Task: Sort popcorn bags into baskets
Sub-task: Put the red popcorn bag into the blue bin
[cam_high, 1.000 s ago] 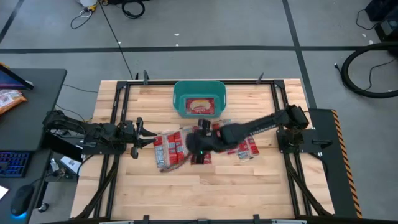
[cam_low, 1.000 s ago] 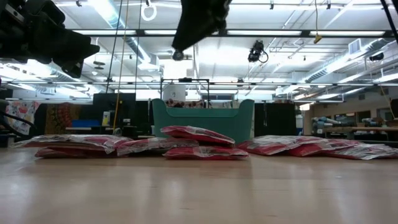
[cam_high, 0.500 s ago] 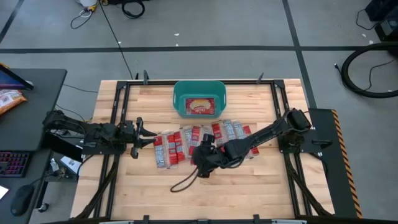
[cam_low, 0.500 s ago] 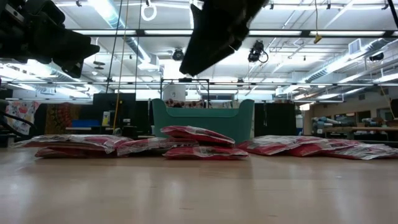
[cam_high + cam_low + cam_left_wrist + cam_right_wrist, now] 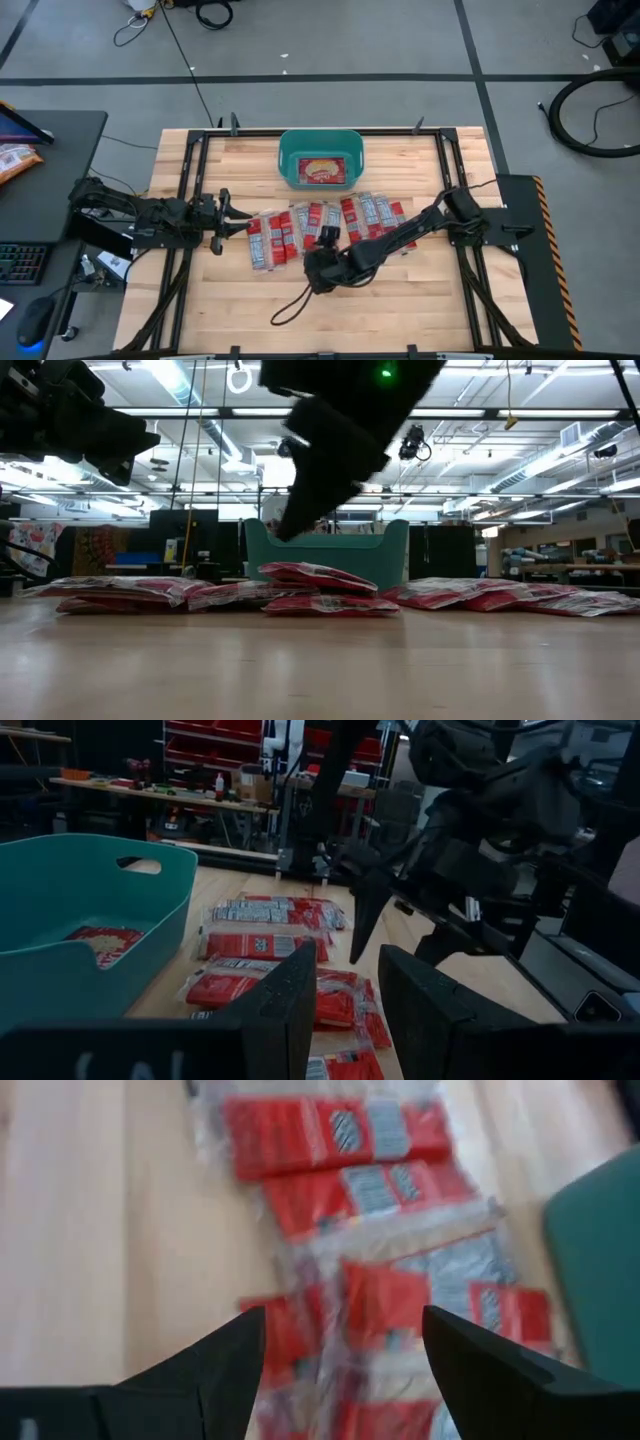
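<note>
While above popcorn bags (image 5: 370, 1230) | right end effector (image 5: 340, 1350) | spread wide | empty

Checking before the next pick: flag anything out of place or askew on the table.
A loose dark cable trails across the bare wood from the right gripper. The popcorn bags lie in an uneven, overlapping row, with one already in the teal tub.

Red popcorn bags (image 5: 325, 225) lie flat in row w/ one inside teal tub (image 5: 320, 141) behind.

A robotics lab or workshop: grey taped floor (image 5: 400, 40), loose cables (image 5: 210, 12), ceiling strip lights (image 5: 560, 410), red storage shelves (image 5: 215, 745), cluttered workbench (image 5: 150, 795).
</note>
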Robot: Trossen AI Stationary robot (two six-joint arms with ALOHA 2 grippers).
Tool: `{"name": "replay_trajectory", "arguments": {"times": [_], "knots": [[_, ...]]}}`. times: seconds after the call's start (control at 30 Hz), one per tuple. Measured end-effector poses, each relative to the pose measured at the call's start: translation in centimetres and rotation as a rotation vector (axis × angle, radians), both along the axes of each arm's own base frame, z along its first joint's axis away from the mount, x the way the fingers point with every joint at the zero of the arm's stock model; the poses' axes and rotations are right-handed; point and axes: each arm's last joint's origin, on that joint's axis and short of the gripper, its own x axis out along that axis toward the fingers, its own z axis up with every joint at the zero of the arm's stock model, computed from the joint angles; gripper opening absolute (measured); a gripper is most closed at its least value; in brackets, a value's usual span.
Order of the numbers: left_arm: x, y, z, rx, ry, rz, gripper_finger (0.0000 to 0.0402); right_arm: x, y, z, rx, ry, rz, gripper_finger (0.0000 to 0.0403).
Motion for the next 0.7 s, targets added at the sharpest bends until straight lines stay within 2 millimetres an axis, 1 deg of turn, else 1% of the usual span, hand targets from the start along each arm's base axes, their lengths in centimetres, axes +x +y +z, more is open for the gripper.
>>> {"name": "replay_trajectory", "arguments": {"times": [0.07,0.13,0.3,0.37,0.7], "knots": [[0.0,0.0,0.0,-0.001,-0.003,0.000,0.0117,0.3,0.1,-0.1,-0.017,-0.005,0.001,0.0273],[0.0,0.0,0.0,-0.001,-0.003,0.000,0.0117,0.5,0.1,-0.7,-0.033,0.016,0.009,0.0273],[0.0,0.0,0.0,-0.001,-0.004,0.000,0.0117,0.2,0.2,-1.3,-0.080,0.059,0.012,0.0271],[0.0,0.0,0.0,-0.001,-0.004,0.000,0.0117,0.2,0.2,-2.0,-0.089,0.074,0.011,0.0268],[0.0,0.0,0.0,-0.001,-0.003,0.000,0.0117,-0.7,-0.3,-3.1,-0.110,0.146,-0.018,0.0238]]}}
